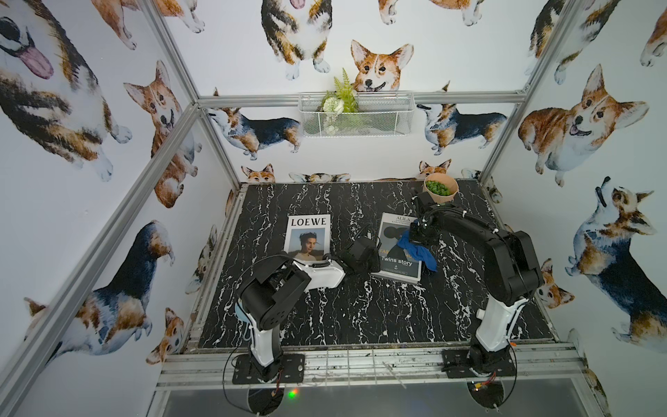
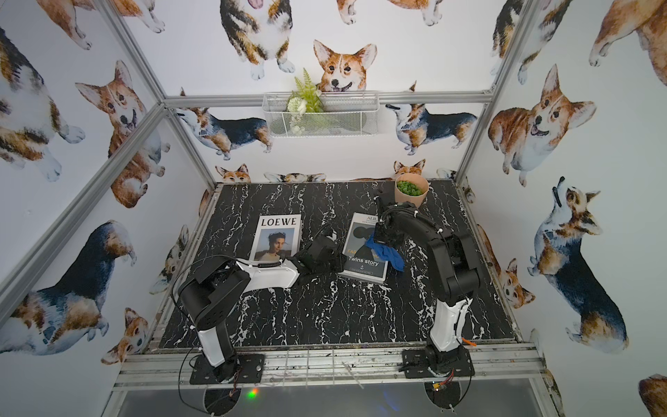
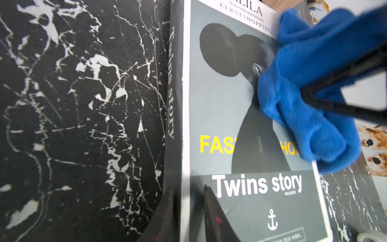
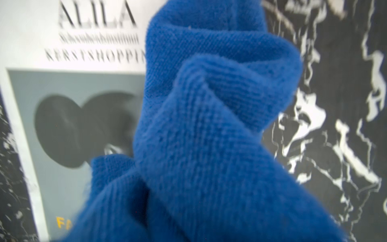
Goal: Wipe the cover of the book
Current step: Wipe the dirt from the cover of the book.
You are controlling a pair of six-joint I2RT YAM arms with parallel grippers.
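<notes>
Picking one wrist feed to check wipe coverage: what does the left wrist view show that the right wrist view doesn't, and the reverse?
Left wrist only: on the book, the spine, the "Twins story" title and the anchor; the left gripper straddling the spine edge; the right gripper pinching the blue cloth.
Right wrist only: the full "ALILA" heading, and the cloth's weave close up.
Both: the cloth lying over the cover's dark silhouette, and the marble table.

Blue cloth (image 3: 303, 83): fuzzy terry weave. Cover of book (image 3: 219, 104): smooth paper, slight sheen. Blk marble-look table (image 3: 83, 104), scuffed.
</notes>
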